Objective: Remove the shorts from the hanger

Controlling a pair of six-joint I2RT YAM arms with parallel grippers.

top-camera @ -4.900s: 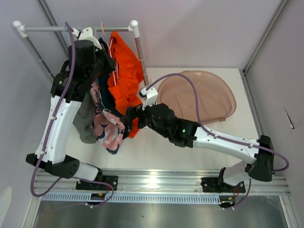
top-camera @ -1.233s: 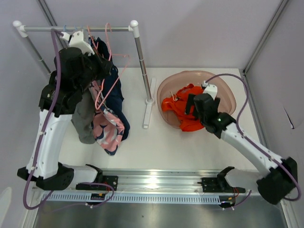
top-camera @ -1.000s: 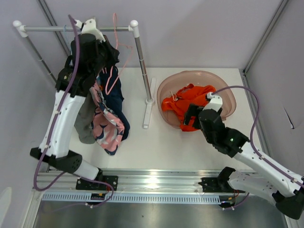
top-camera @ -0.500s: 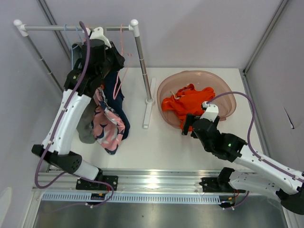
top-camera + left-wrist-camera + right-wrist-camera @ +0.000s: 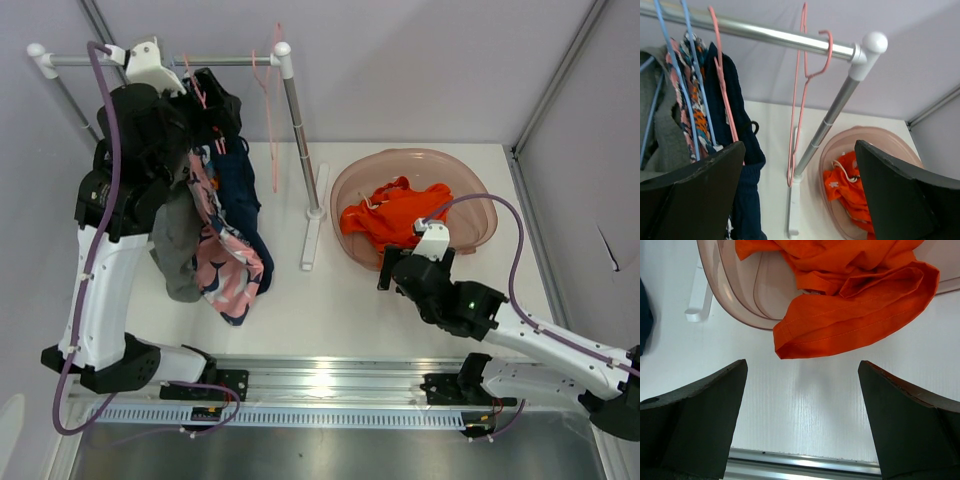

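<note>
We work on a white, finely ribbed tabletop (image 5: 330, 300) enclosed by plain lavender-grey wall panels (image 5: 420, 70). An aluminium track (image 5: 330, 385) runs along the near edge. A tubular metal garment rail (image 5: 200, 60) with white plastic end fittings stands at the left. A translucent pinkish plastic basin (image 5: 420, 153) sits to the right of the rail's post.

The orange shorts (image 5: 395, 215) lie crumpled inside the basin, off the hanger. Only the right wrist view shows one stitched hem draped over the basin's near rim. The left wrist view shows the hook of the bare, thin pink hanger (image 5: 799, 100) seated on the rail; the top view also shows it hanging there. Navy, floral and grey garments (image 5: 225, 260) hang further left.

The left gripper (image 5: 800, 144) and the right gripper (image 5: 801, 365) are both released, jaws wide, grasping nothing.
</note>
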